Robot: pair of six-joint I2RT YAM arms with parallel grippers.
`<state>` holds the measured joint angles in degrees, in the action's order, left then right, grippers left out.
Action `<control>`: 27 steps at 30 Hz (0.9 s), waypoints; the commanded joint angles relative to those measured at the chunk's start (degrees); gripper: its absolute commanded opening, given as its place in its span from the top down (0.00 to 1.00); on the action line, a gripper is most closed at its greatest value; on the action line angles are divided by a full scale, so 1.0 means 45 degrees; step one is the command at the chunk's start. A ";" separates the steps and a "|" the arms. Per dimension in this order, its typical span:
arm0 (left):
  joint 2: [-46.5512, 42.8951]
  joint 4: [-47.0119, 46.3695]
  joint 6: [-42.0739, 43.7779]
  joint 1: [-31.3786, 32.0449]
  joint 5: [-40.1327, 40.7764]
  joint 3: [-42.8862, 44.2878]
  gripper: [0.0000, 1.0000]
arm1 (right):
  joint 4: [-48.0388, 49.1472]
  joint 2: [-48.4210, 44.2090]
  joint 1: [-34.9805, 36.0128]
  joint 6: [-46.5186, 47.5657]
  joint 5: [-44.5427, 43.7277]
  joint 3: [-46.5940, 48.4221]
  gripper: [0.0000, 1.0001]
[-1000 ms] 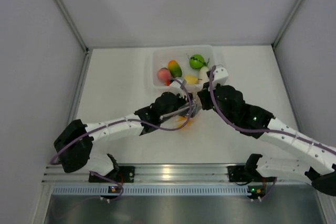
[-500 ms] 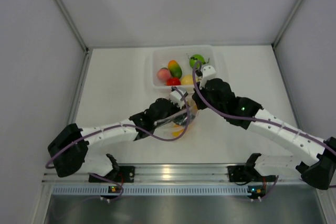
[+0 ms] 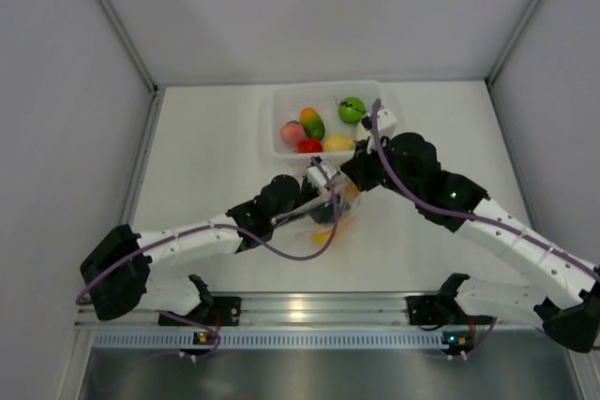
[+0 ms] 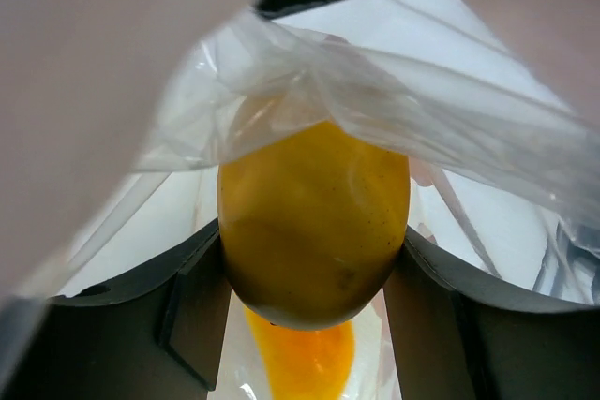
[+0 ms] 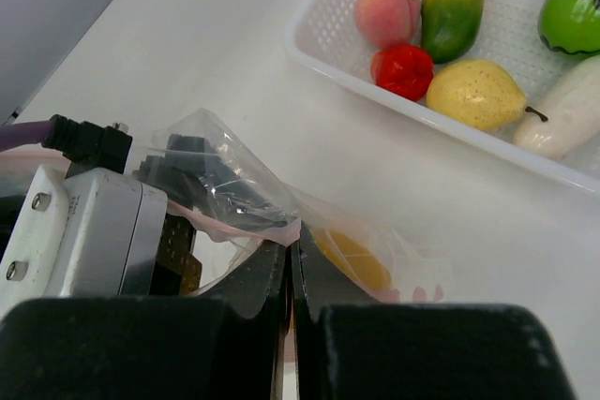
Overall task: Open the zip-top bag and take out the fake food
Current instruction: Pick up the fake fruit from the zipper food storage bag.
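Zip-top bag [image 3: 330,222] is held up over the table [image 3: 206,156], mid-field, just in front of the clear tub [image 3: 277,100], and both your arms meet right over it. Your right gripper [image 5: 291,248] has its fingers pressed together on the bag's edge, pinching the film at the pink zip strip [image 5: 239,222]. The mouth stands open beside it, and your left gripper [image 4: 312,241] is inside. Look at the left wrist view: a yellow fruit [image 4: 314,189] fills the gap between the two dark fingers [image 4: 192,316] and touches both, so it is pinched, with crinkled plastic draped over its top. Below it an orange piece [image 4: 302,355] lies against the bag's lower film.

Out to the tub now, where more of the fake food [image 3: 312,124] sits. You have a pink peach [image 5: 386,11] touching an orange-and-green piece [image 5: 452,8], and a small red one [image 5: 403,70] just in front of them. A yellow pear [image 5: 478,93] is beside that, a white piece [image 5: 567,114] lies next to the pear, and a green one [image 5: 570,23] sits behind
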<state>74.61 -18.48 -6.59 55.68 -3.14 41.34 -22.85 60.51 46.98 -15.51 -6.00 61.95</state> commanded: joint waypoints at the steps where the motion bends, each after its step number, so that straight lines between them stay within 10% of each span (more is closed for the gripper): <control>1: -0.0507 -0.1325 0.0838 0.0166 -0.9124 0.0519 1.00 | 0.0430 0.0127 -0.0948 0.0829 -0.0621 0.0548 1.00; 18: 0.0491 0.2388 0.2500 0.0185 -1.3287 0.2962 1.00 | -0.0663 0.1162 -0.1104 0.1045 -0.1849 0.2325 1.00; 27: -0.1070 0.2388 0.2967 0.0204 -0.6885 0.2142 1.00 | -0.1697 0.0792 -0.1319 0.1043 -0.2531 0.1605 1.00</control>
<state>76.60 -4.67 1.54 55.07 -39.70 51.72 -29.12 65.82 44.84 -13.96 -4.84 70.37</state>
